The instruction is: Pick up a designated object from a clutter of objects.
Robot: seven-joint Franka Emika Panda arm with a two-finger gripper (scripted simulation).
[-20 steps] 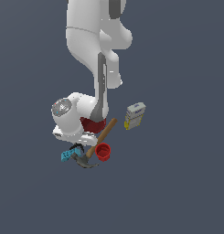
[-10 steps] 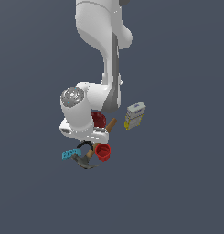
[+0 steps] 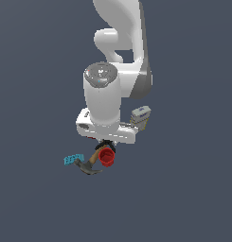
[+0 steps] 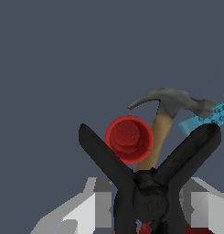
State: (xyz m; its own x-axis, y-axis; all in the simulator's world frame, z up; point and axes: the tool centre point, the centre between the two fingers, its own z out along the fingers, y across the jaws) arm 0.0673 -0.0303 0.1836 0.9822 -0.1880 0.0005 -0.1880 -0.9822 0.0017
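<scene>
The designated object, a thin black clamp (image 4: 147, 183) with two splayed arms, sits between my gripper's (image 4: 147, 208) grey-white fingers (image 4: 98, 203), which are shut on it. In the exterior view the clamp (image 3: 107, 144) shows as a small dark shape just under the white hand, lifted above the clutter. Below it lie the small red cup (image 3: 106, 157) (image 4: 129, 138), the wood-handled hammer (image 3: 91, 165) (image 4: 170, 104) and the cyan block (image 3: 73, 159) (image 4: 209, 118). The yellow-white box (image 3: 141, 116) stands to the exterior view's right. The arm hides the dark red bowl.
The white arm (image 3: 105, 97) fills the middle of the exterior view and covers part of the clutter. Plain dark grey ground (image 3: 193, 189) surrounds the objects on all sides.
The arm has risen toward the camera, carrying the black clamp up off the clutter. The cup, hammer, cyan block and box have stayed where they were.
</scene>
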